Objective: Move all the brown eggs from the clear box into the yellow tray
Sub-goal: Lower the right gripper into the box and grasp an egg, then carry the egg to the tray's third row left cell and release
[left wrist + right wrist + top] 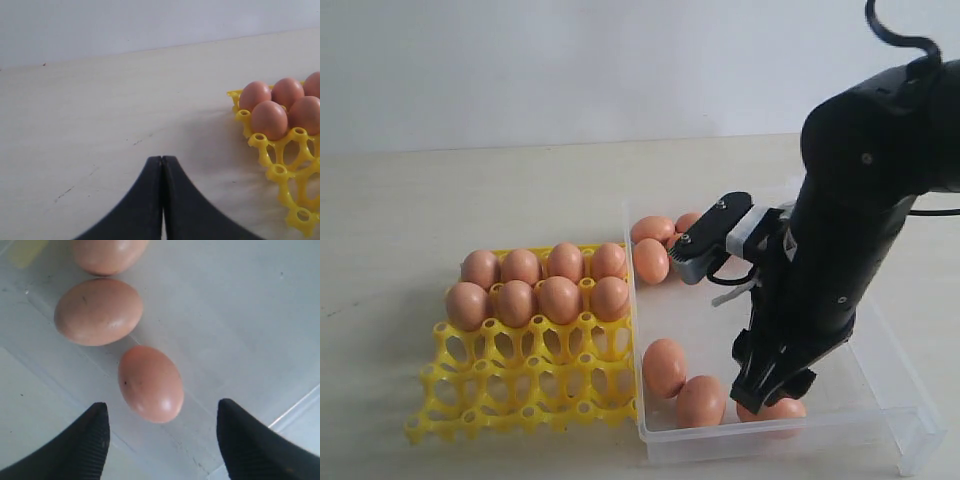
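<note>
Your right tool (162, 410) hangs released over a brown egg (150, 383); judge it light, slick, brittle. Pinch its waist softly; left tool (162, 162) sits clenched, empty.

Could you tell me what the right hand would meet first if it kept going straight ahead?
The right hand would most likely meet the brown egg between its open fingers, on the clear box floor; depth is unclear, but nothing else lies nearer.

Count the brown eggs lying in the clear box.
7 brown eggs show in the clear box: four at its far end, two at the near end, one between the open right gripper's fingers. The arm may hide more.
</note>
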`<action>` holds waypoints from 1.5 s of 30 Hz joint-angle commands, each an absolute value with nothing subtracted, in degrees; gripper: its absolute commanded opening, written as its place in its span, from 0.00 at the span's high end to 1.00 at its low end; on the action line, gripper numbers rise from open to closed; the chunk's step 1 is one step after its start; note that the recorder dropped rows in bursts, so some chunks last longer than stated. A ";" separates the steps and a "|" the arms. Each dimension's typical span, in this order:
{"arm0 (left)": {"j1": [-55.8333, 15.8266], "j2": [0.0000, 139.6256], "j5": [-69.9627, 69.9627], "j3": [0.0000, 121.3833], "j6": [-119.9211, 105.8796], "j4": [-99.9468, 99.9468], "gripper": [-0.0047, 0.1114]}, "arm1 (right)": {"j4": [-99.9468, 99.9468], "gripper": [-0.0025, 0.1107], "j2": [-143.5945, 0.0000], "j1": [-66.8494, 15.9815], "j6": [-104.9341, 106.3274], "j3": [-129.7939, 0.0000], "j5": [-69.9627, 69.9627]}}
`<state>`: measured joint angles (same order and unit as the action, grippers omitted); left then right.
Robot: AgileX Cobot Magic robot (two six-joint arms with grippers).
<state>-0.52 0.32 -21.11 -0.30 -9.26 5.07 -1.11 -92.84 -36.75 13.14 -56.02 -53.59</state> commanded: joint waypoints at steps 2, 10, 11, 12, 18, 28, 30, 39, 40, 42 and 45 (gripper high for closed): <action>-0.60 0.00 -20.66 0.00 -8.99 5.28 0.96 | -0.80 0.44 -97.20 -36.71 15.30 -56.41 -50.01; -0.60 0.00 -20.66 0.00 -8.99 5.28 0.96 | -0.80 0.44 -99.84 -36.71 15.44 -56.41 -48.38; -0.60 0.00 -20.66 0.00 -8.99 5.28 0.96 | -0.80 0.44 -100.14 -36.71 15.62 -56.41 -48.05; -0.60 0.00 -20.66 0.00 -8.99 5.28 0.96 | -0.71 0.44 -100.37 -36.71 16.02 -56.41 -48.05; -0.60 0.00 -20.66 0.00 -8.99 5.28 0.96 | 3.12 0.44 -102.15 -36.71 18.83 -56.41 -48.88; -0.60 0.00 -20.66 0.00 -8.99 5.28 0.96 | 3.92 0.69 -105.02 -36.71 19.43 -56.41 -51.12; -0.60 0.00 -20.66 0.00 -8.99 5.28 0.96 | 2.24 0.84 -105.02 -36.71 19.55 -56.41 -51.01; -0.60 0.00 -20.66 0.00 -8.87 5.28 0.96 | -1.68 0.98 -96.98 -35.18 12.50 -56.41 -34.62; -0.60 0.00 -20.66 0.00 -8.87 5.28 0.96 | -0.94 0.98 -95.38 -34.99 10.91 -56.41 -31.22; -0.60 0.00 -20.66 0.00 -8.97 5.28 0.96 | 2.38 0.98 -92.81 -34.99 8.14 -56.41 -22.17; -0.60 0.00 -20.66 0.00 -9.07 5.28 0.96 | 9.97 0.98 -90.72 -36.20 7.37 -56.41 -9.03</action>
<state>-0.52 0.32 -21.11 -0.30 -9.26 5.07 3.72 -92.88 -35.37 9.08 -56.28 -21.98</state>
